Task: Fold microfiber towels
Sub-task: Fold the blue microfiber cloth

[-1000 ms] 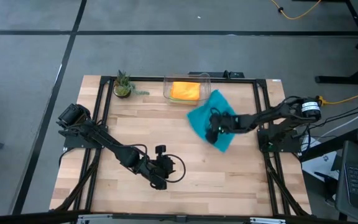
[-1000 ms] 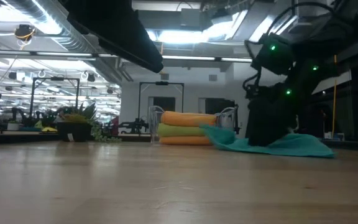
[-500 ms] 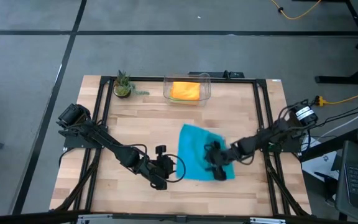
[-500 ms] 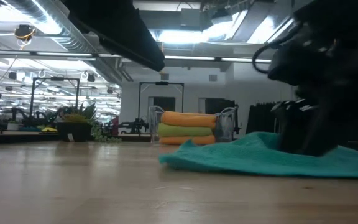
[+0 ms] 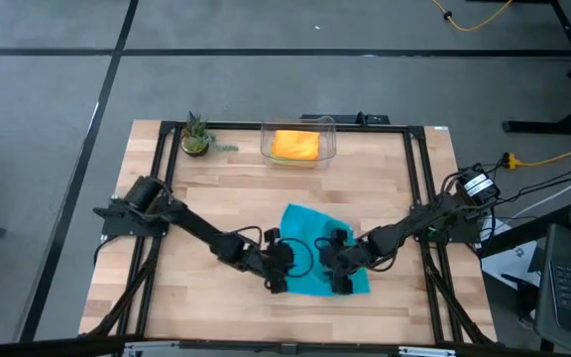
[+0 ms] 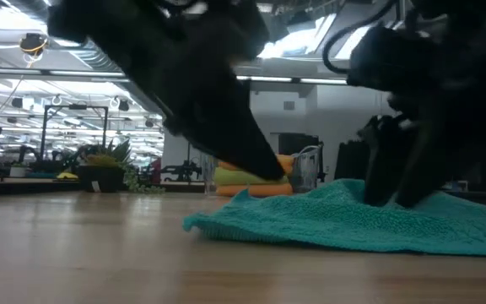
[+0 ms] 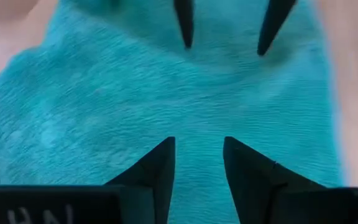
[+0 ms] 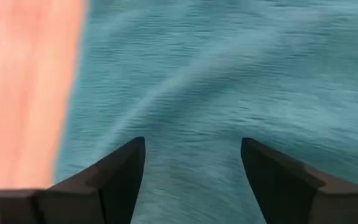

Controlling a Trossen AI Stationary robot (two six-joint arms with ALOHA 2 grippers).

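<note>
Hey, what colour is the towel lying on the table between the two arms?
Teal. The towel shows best in the high view, spread on the wood table.

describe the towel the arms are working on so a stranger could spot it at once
On the wooden table, look at the near middle, where both arms meet. The teal towel lies spread flat there, under both sets of fingers. It is the only cloth outside the clear bin at the far edge, which holds folded orange ones.

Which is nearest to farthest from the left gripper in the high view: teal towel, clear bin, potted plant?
From the left gripper:
1. Teal towel, directly under it, table centre-front.
2. Clear bin holding folded towels, at the back edge, middle.
3. Potted plant, back-left corner.
The bin and the plant are close; the plant looks slightly farther.
</note>
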